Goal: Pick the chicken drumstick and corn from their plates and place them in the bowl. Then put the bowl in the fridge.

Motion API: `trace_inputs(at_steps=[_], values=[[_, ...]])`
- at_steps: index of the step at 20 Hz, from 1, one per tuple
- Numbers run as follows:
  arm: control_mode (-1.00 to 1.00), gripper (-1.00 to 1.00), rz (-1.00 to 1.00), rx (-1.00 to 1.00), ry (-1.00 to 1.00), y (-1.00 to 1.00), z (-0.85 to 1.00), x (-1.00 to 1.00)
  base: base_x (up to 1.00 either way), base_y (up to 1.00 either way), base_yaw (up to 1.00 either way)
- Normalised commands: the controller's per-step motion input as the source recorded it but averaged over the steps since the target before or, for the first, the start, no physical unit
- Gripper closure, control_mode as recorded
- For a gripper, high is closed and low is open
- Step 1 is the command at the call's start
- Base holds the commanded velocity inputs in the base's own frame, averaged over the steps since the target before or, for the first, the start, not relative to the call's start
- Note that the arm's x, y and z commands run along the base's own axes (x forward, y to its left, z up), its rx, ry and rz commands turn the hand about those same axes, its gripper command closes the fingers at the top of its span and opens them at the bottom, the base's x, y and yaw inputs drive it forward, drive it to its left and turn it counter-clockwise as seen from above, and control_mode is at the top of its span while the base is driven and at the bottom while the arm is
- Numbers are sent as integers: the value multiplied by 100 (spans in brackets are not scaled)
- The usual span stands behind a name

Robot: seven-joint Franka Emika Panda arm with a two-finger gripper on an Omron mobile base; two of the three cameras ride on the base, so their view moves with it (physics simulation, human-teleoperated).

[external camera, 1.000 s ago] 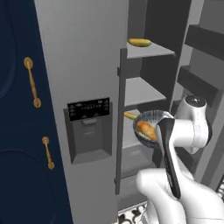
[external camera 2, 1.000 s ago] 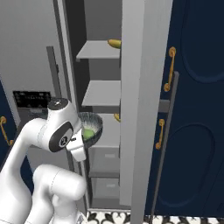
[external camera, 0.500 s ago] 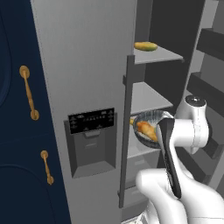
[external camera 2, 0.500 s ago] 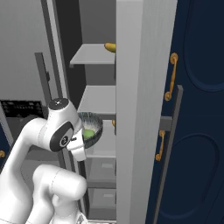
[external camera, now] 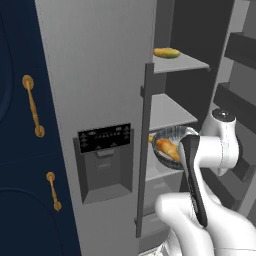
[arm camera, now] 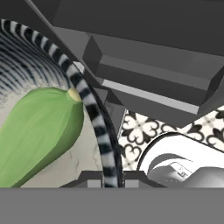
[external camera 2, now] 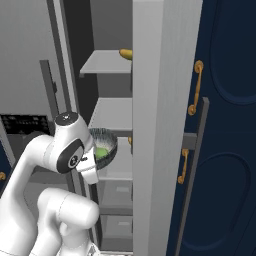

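The dark speckled bowl (external camera: 175, 136) hangs in front of the open fridge (external camera: 100, 75), between the middle shelf and the one below it. My gripper (arm camera: 107, 177) is shut on the bowl's striped rim (arm camera: 92, 111), one finger inside and one outside. The golden-brown chicken drumstick (external camera: 167, 148) lies in the bowl. The green corn (arm camera: 39, 131) lies beside it, close to my fingers, and is also visible as corn (external camera 2: 101, 151) inside the bowl (external camera 2: 106, 145). The plates are out of view.
The fridge's left door is shut with its dark dispenser panel (external camera: 105, 138) and long handle (external camera: 145, 150). The right door's edge (external camera 2: 160, 125) rises close to the bowl. A yellow food (external camera: 166, 52) lies on the upper shelf. Navy cabinets with brass handles (external camera: 32, 105) flank the fridge.
Both base views have shifted and the fridge looms larger, so the base has moved closer. The bowl stays in my grip with both foods inside.
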Motion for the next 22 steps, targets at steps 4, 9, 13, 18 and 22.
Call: trace_inputs(at_steps=[4, 9, 13, 18, 22], values=[[-100, 100, 0, 0, 0, 0, 0, 0, 0, 0, 0], [-100, 100, 0, 0, 0, 0, 0, 0, 0, 0, 0], [-100, 100, -1, 0, -1, 0, -2, -4, 0, 0, 0], [-100, 100, -13, 18, -1, -40, 25, 54, 0, 0, 0], [-100, 100, -12, 22, 1, -14, 8, 87, 0, 0, 0]])
